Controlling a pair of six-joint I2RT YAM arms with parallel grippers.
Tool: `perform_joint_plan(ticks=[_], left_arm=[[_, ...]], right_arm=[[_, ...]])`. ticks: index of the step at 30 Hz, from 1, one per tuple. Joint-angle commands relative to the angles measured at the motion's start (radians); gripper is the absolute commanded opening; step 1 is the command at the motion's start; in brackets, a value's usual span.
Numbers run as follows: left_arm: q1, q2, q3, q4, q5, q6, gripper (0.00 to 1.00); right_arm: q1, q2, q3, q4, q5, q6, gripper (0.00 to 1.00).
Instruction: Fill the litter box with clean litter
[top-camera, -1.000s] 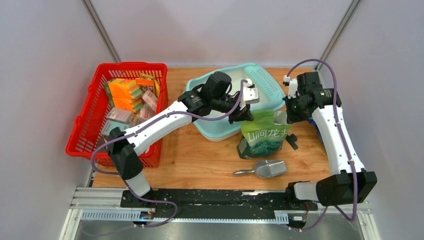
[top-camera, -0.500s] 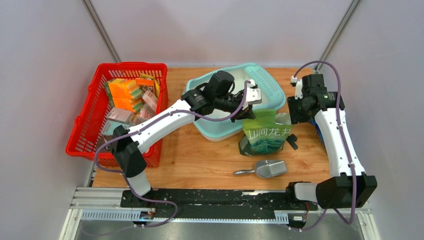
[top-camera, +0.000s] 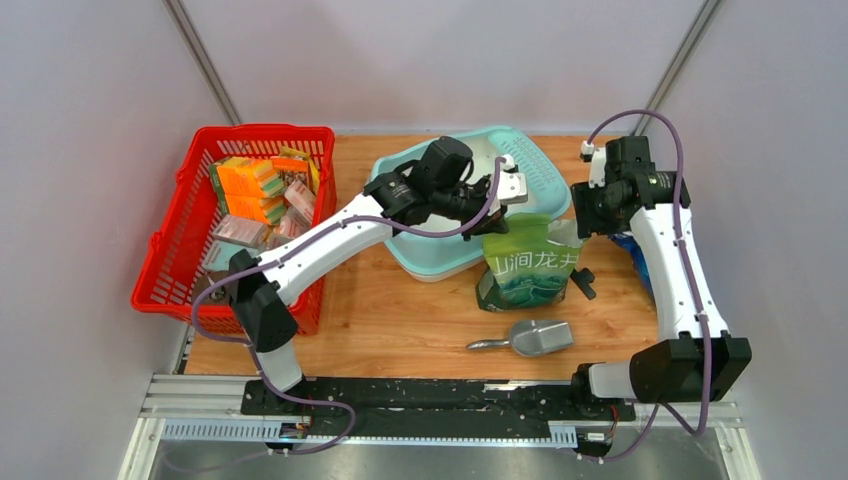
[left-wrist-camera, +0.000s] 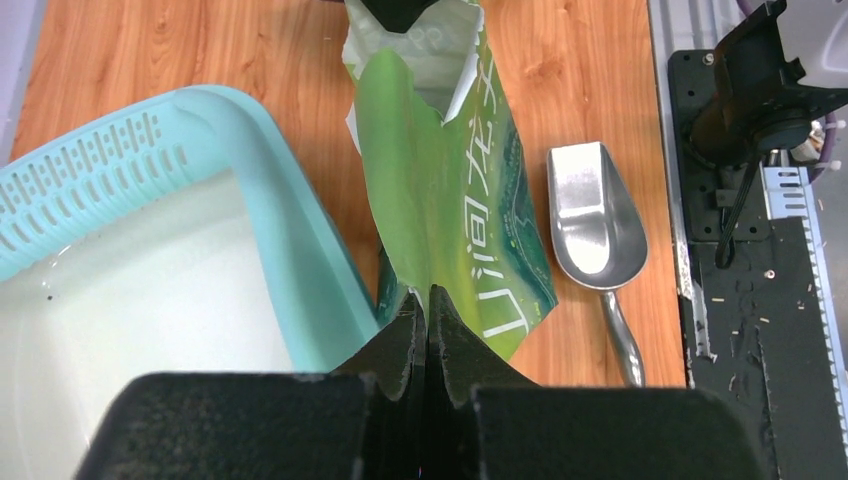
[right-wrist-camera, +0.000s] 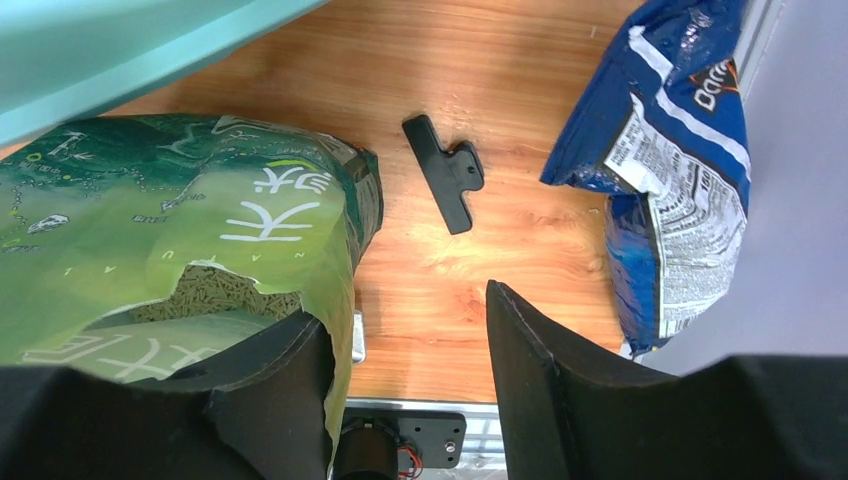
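The wooden table (top-camera: 400, 310) is taken up at far centre by the litter box (top-camera: 540, 170), whose long axis runs from near left to far right, with the perforated panel at the far right end. Its whitish inside is bare in the left wrist view, so no filling is judged to be done yet. A red basket (top-camera: 165, 255) of packets is set well apart to the left.

A green bag (top-camera: 528, 268) is stood upright just beside the near right rim of the box. Whether the two touch cannot be told. The mouth is torn open at the top, and the litter (right-wrist-camera: 210, 292) is seen inside it as pale granules. None is seen elsewhere.

The left gripper (left-wrist-camera: 428, 305) is closed tight on the left edge of the bag's mouth, the side next to the box. The right gripper (right-wrist-camera: 405, 320) is held partly open at the right edge of the mouth. One finger lies against the bag and nothing is clamped.

The relation that matters: the box lies to the far left of the bag, on the left gripper's side, so a pour is judged to call for the upright bag to be tipped to the far left, mouth over the rim. With only one edge held, the mouth could fold or spill short onto the table.

A metal scoop (top-camera: 530, 338) is laid near the bag, untouched. A blue bag (right-wrist-camera: 670, 170) is propped at the right, and a black clip (right-wrist-camera: 445, 185) lies between the two bags.
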Motion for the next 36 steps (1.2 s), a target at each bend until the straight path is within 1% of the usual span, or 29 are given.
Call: perform_joint_plan(ticks=[1,5,11,13,14,16,19,21,22,23,25,26,28,30,31,32,33,34,35,36], left_arm=[[0.007,-0.168,0.048,0.087,-0.007,0.066,0.00],[0.007,-0.193,0.019,0.072,-0.027,0.071,0.00],[0.007,-0.187,0.031,0.084,-0.039,0.057,0.00],[0.007,-0.179,0.026,0.086,-0.031,0.045,0.00],[0.007,-0.176,0.022,0.089,-0.018,0.039,0.03],[0.007,-0.175,0.005,0.095,-0.011,0.016,0.04],[0.005,-0.173,-0.018,0.112,-0.001,-0.020,0.04],[0.007,-0.170,-0.023,0.122,0.015,-0.044,0.08],[0.007,-0.168,-0.023,0.122,0.019,-0.052,0.12],[0.007,-0.171,-0.021,0.133,0.021,-0.058,0.32],[0.007,-0.176,-0.010,0.135,0.016,-0.067,0.45],[0.007,-0.190,-0.006,0.135,0.006,-0.066,0.55],[0.007,-0.214,-0.007,0.133,-0.002,-0.058,0.64],[0.005,-0.282,-0.064,0.138,-0.001,-0.023,0.67],[0.007,-0.343,-0.097,0.139,0.005,-0.003,0.67],[0.007,-0.374,-0.183,0.141,0.015,0.017,0.67],[0.007,-0.409,-0.235,0.142,0.024,0.063,0.67],[0.007,-0.475,-0.291,0.141,0.032,0.089,0.67],[0.007,-0.507,-0.402,0.129,0.056,0.150,0.67],[0.007,-0.533,-0.455,0.110,0.071,0.185,0.66]], right_arm=[[0.047,0.011,0.042,0.013,-0.012,-0.015,0.55],[0.096,0.025,0.049,0.021,0.021,-0.019,0.53],[0.098,0.058,0.100,0.009,0.017,-0.015,0.53],[0.098,0.052,0.105,0.006,0.058,-0.018,0.54],[0.098,0.046,0.108,0.004,0.073,-0.024,0.55],[0.096,0.037,0.121,-0.020,0.097,-0.038,0.55],[0.095,0.015,0.149,-0.074,0.072,-0.017,0.55],[0.095,0.000,0.167,-0.117,0.057,-0.009,0.56],[0.095,-0.003,0.180,-0.128,0.063,-0.009,0.56],[0.095,-0.009,0.186,-0.137,0.069,-0.013,0.56],[0.089,-0.029,0.213,-0.148,0.040,-0.016,0.56],[0.081,-0.037,0.229,-0.155,0.014,-0.007,0.56],[0.061,-0.064,0.279,-0.157,-0.096,0.013,0.56],[0.055,-0.089,0.293,-0.139,-0.138,0.033,0.56],[0.055,-0.109,0.293,-0.129,-0.147,0.040,0.56],[0.052,-0.120,0.292,-0.120,-0.158,0.042,0.58],[0.053,-0.133,0.286,-0.087,-0.173,0.042,0.59],[0.053,-0.165,0.278,-0.062,-0.182,0.040,0.61],[0.053,-0.182,0.255,-0.038,-0.192,0.034,0.62],[0.053,-0.196,0.243,0.016,-0.208,0.033,0.62]])
